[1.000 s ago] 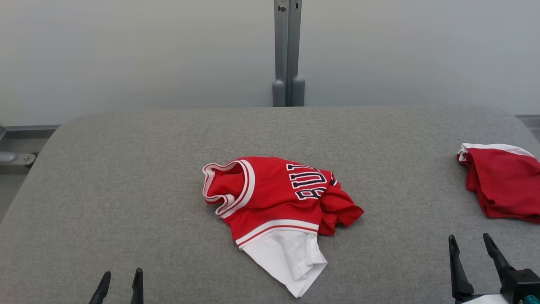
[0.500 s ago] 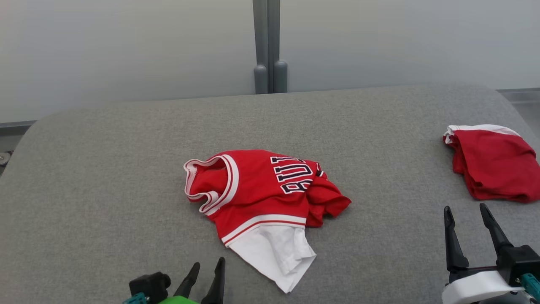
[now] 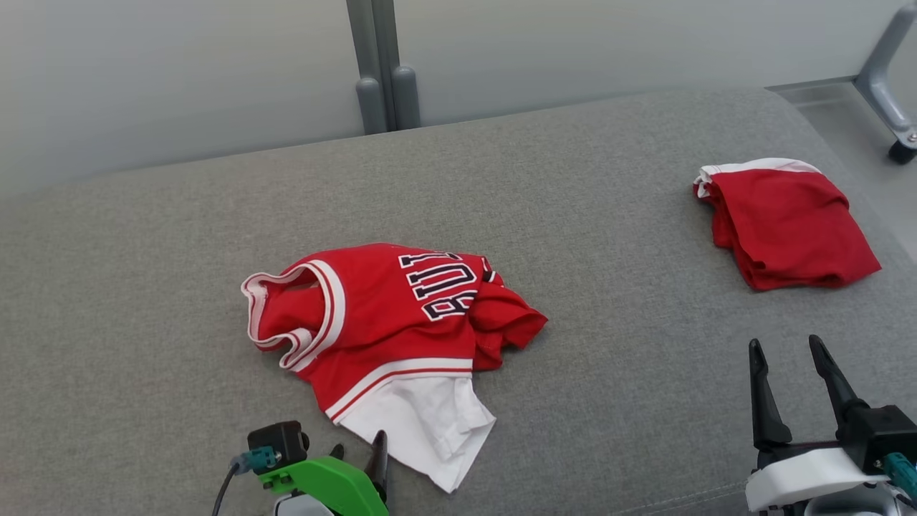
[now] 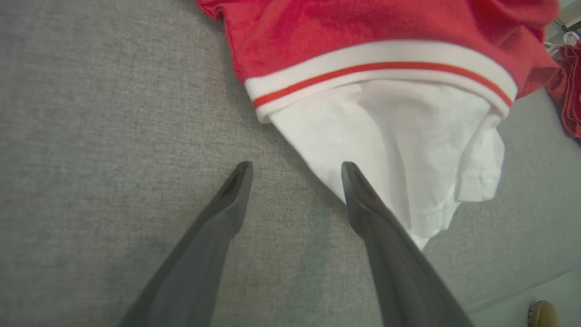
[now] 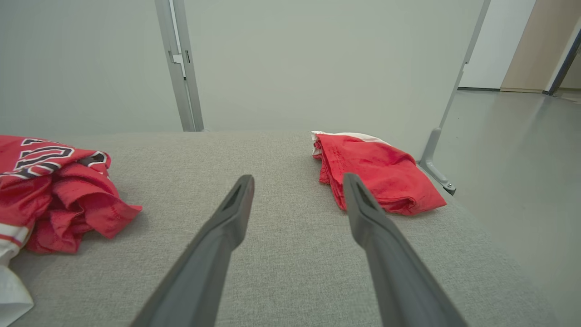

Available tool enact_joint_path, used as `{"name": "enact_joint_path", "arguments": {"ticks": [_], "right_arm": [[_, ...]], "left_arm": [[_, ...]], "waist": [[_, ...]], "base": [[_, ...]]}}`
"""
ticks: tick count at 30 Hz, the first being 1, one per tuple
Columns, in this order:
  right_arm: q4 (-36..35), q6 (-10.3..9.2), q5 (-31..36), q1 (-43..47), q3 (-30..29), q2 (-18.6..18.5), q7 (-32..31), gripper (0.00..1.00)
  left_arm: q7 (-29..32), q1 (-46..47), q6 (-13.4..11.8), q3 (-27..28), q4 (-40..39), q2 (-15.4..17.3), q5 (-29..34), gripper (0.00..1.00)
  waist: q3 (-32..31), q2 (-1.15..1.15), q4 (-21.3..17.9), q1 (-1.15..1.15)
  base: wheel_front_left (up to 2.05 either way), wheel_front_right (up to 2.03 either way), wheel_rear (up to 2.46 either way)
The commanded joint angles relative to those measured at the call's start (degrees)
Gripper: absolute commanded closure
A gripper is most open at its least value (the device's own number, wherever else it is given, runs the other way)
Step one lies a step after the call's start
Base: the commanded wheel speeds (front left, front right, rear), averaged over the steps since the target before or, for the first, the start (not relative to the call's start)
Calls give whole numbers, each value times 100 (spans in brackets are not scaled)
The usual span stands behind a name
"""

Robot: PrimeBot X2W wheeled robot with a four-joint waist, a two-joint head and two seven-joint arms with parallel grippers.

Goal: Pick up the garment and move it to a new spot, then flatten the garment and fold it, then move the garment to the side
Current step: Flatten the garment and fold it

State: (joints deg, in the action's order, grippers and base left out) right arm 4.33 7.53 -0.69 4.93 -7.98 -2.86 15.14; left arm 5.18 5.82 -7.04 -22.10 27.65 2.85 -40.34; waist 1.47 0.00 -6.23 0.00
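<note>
1. The garment [image 3: 387, 322] is a red jersey with white trim and dark lettering, and a white piece sticks out at its lower end. It lies crumpled centre-left in the head view on the grey padded bench [image 3: 609, 373].
2. The left gripper [image 3: 357, 443] is at the bottom edge of the head view, just lower left of the white piece. Its fingers are apart and hold nothing, and a green bracket [image 3: 326, 484] sits behind them.
3. The right gripper [image 3: 784, 342] is at lower right of the head view, fingers apart and empty. It is over bare bench, well apart from the garment.
4. A second red cloth [image 3: 784, 226] with a white edge lies loosely folded at upper right, near the bench edge. Bare bench separates it from the garment.
5. Behind the bench a grey post [image 3: 380, 72] stands at top centre-left against a pale wall. A metal frame leg [image 3: 895, 93] shows in the top right corner.
6. The left wrist view shows the detail that the head view lacks.
   - The frame-right finger [image 4: 363, 200] overlaps the white piece's edge; whether it touches, cannot tell.
   - The frame-left finger is over bare bench.
   - A small tan object [image 4: 542, 313] in the bottom right corner is too cut off to identify.
7. The right wrist view adds a shiny floor [image 5: 522, 159] and a tan panel [image 5: 526, 45] at upper right. The second red cloth lies just past the frame-right fingertip, and the garment's crumpled red end is at the left edge.
</note>
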Motion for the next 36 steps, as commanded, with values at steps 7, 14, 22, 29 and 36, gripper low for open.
{"name": "enact_joint_path", "arguments": {"ticks": [7, 14, 22, 29, 36], "right_arm": [[27, -9, -60, -151, 17, -10, -1, 0], [23, -9, -74, -159, 21, -10, -1, 0], [17, -9, -136, -82, 13, -10, -1, 0], [72, -9, -224, -142, 98, -10, -1, 0], [95, -9, -278, -246, 164, -11, -1, 0]], "left_arm": [[-138, 396, 5, -212, 504, 13, -233, 0], [-281, 584, 205, -477, 724, 7, -293, 100], [12, 787, 358, -207, -1209, 593, -460, 100], [1172, 1236, 30, 404, -3603, 1525, -802, 100], [2113, 2048, -187, 1102, -4328, 2356, -1141, 100]], "waist": [[147, 0, -189, 0], [140, 0, -290, 0], [168, 0, -352, 0], [151, 0, -403, 0], [158, 0, -527, 0]], "base": [[0, 0, 0], [0, 0, 0], [0, 0, 0], [0, 0, 0], [0, 0, 0]]}}
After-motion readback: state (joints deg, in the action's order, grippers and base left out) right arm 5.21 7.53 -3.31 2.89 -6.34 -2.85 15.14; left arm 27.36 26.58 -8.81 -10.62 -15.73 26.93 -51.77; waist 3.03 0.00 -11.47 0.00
